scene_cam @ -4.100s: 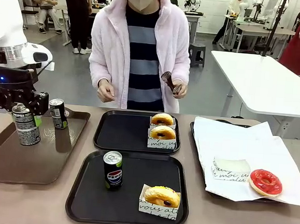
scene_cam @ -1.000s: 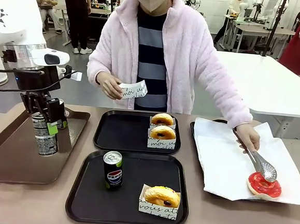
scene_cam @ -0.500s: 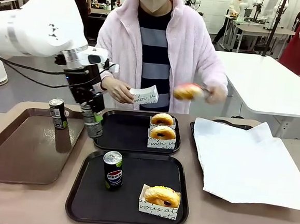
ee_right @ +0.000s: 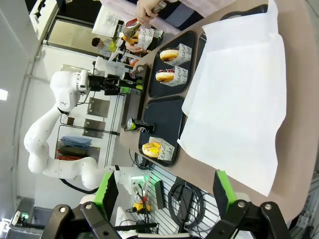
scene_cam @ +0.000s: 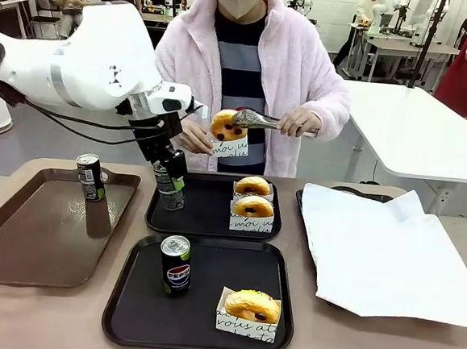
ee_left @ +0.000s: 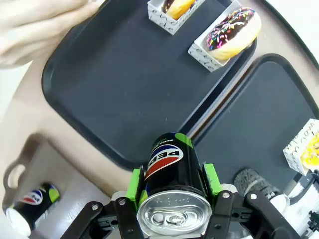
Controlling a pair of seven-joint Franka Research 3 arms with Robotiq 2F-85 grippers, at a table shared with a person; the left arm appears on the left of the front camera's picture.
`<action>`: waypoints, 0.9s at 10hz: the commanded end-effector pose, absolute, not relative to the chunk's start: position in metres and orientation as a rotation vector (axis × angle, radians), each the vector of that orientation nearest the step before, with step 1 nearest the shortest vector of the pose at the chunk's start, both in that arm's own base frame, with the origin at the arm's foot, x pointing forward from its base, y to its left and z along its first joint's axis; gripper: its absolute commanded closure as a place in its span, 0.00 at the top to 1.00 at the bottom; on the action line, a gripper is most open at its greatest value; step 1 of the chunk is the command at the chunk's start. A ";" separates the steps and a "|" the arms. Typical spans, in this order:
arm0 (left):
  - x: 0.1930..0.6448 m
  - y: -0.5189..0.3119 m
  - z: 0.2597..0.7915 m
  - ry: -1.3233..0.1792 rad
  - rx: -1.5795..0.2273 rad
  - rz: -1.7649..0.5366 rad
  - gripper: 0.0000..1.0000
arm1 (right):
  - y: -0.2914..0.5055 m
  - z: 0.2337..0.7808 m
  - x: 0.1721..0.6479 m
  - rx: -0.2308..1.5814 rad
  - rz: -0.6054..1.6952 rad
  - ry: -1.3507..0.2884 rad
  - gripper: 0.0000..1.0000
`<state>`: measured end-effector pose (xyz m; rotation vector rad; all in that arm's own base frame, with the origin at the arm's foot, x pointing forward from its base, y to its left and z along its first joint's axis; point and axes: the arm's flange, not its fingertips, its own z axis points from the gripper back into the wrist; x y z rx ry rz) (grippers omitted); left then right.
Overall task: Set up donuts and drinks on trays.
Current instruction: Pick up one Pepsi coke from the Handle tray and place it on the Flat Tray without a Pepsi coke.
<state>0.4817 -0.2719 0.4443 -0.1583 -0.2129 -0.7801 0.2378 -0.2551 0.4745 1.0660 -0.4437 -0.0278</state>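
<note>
Far tray (scene_cam: 206,211): two donuts (scene_cam: 253,206). Near tray (scene_cam: 208,295): Pepsi can (scene_cam: 175,264), donut (scene_cam: 252,304).

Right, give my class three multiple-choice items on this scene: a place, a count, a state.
1. The slim black aluminium can in the left tool is over: A brown tray; B far black plastic tray; C white paper.
2. Paper-sleeved ring donuts on that tray: A none; B one; C two.
3. The right tool is: A open, empty; B shut on a can; C shut on a donut.
1B, can above its left side; 2C, two sit there; 3A, pads apart, nothing between.
</note>
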 end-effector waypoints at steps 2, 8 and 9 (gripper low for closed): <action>0.491 -0.272 0.433 -0.251 -0.128 -0.841 0.58 | -0.256 0.476 0.239 1.086 -0.015 -0.469 1.00; 0.408 -0.156 0.511 -0.143 -0.068 -0.963 0.58 | -0.256 0.476 0.239 1.086 -0.015 -0.469 1.00; 0.409 -0.150 0.511 -0.149 -0.073 -0.943 0.58 | -0.256 0.476 0.239 1.086 -0.015 -0.469 1.00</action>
